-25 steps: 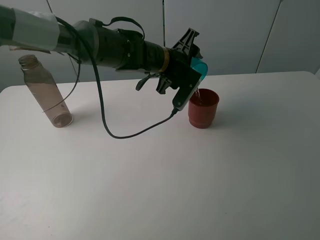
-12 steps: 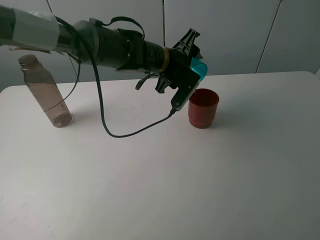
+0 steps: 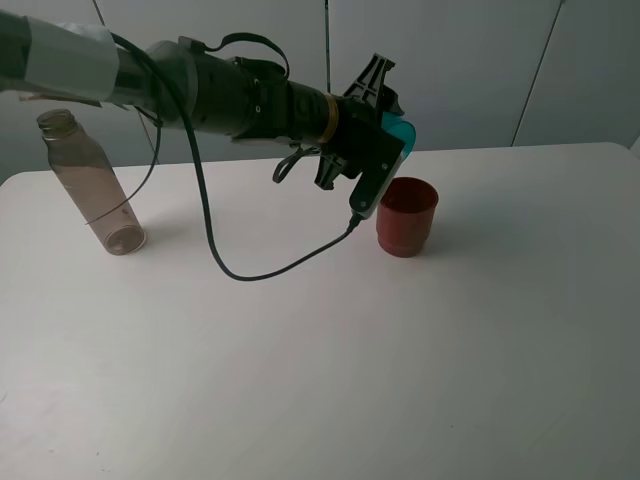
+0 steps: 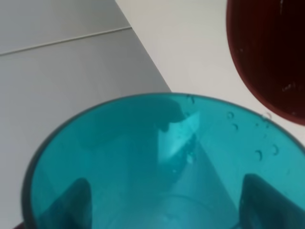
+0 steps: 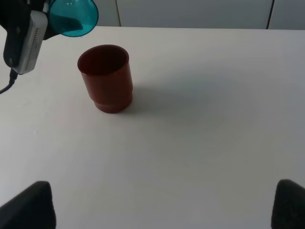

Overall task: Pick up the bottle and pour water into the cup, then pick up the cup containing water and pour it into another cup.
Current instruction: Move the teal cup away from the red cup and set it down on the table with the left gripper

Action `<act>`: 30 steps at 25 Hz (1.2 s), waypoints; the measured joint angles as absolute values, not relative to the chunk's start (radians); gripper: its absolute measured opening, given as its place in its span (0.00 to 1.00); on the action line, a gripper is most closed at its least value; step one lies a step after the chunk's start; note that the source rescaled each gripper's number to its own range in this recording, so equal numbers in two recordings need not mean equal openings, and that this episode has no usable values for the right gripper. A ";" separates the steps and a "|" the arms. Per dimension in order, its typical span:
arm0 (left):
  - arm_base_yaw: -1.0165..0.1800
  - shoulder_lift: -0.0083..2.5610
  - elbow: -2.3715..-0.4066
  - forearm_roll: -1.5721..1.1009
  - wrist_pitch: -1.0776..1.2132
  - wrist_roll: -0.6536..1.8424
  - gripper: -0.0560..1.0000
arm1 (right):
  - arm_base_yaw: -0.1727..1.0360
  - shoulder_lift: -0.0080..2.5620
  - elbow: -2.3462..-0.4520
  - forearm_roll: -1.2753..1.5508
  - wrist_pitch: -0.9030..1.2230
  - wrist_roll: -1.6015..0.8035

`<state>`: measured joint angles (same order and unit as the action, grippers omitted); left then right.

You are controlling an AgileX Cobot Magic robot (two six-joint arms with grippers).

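Observation:
My left gripper is shut on the cup, a translucent teal tumbler tipped onto its side just above and left of the other cup, the red-brown one. No water runs from its mouth. The left wrist view looks into the teal cup, droplets on its wall, with the red cup's rim beyond. The bottle stands leaning at the table's far left, apart from both arms. In the right wrist view the red cup stands upright with the teal cup hanging beside it. My right gripper is open and holds nothing.
A black cable hangs from the left arm in a loop down to the white table. The arm's pale camera housing sits close to the red cup's left side. A grey panelled wall stands behind the table.
One second ago a thin stream of water ran from the teal cup into the red cup. The stream has stopped, and the left gripper has rolled back slightly with the cup.

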<state>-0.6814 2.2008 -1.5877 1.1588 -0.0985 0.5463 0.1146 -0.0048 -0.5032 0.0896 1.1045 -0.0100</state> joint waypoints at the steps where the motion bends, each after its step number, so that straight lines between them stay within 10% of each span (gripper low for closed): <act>1: -0.681 2.201 -1.588 1.139 -0.099 0.523 0.13 | 0.115 -0.005 -0.503 0.090 1.104 -0.010; 30: -0.569 2.201 -1.588 0.241 -0.129 -0.101 0.13 | 0.115 -0.005 -0.503 0.090 1.104 -0.010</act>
